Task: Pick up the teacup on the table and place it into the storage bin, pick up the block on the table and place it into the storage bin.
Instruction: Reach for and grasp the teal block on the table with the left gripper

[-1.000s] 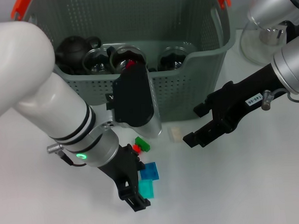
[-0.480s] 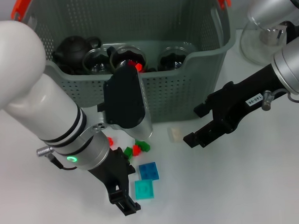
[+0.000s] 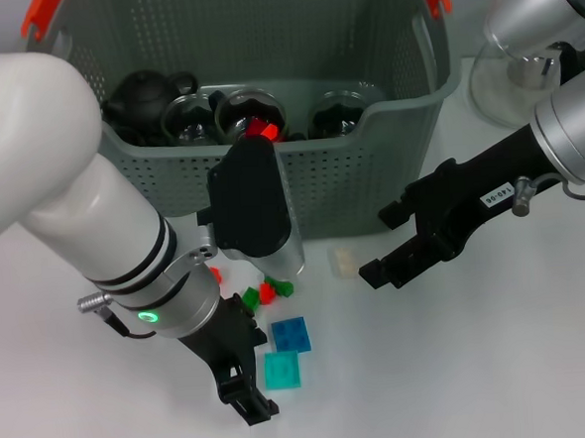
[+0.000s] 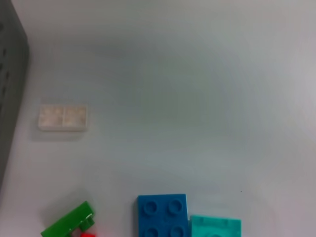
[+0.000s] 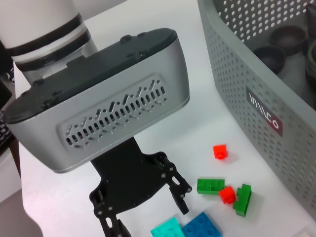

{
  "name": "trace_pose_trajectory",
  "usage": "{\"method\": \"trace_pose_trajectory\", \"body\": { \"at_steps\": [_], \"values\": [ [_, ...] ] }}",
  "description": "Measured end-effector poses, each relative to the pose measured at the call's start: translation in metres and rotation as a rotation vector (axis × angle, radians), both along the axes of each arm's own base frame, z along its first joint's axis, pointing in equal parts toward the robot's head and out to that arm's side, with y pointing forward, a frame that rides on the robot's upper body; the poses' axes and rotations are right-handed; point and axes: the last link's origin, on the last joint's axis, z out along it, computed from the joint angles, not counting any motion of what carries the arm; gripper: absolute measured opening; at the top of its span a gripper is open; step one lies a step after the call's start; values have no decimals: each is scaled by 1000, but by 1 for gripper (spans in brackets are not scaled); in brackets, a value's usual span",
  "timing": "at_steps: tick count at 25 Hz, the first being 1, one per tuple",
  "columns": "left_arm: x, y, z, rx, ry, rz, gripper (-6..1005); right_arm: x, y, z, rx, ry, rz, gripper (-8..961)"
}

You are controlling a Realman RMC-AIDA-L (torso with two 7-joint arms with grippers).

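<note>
Bin (image 3: pixel 408 162) at the back of the surface (image 3: pixel 480 366) holds cups; left end effector (image 3: pixel 245 381), fingers spread, hangs just beside teal block (image 3: pixel 281 370) and blue block (image 3: pixel 291 334); right end effector (image 3: pixel 393 243) spread, idle near white block (image 3: pixel 343 263); blocks look light, stiff, slick — pinch opposite flat edges.

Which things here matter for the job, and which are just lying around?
Job: bin; blue block; teal block; green blocks; red blocks; white block; left tool, open beside the blocks.

Lying about: glass vessel; right tool, idle.
</note>
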Motion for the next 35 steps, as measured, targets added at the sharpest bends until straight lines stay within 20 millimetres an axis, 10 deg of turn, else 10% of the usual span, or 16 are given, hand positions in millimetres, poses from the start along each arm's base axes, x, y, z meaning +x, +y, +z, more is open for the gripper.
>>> {"method": "trace_pose_trajectory", "body": {
  "at_steps": [35],
  "values": [
    [9, 2, -11, -3, 8, -55, 586, -2, 1, 0, 3, 7, 2, 928]
  ]
}}
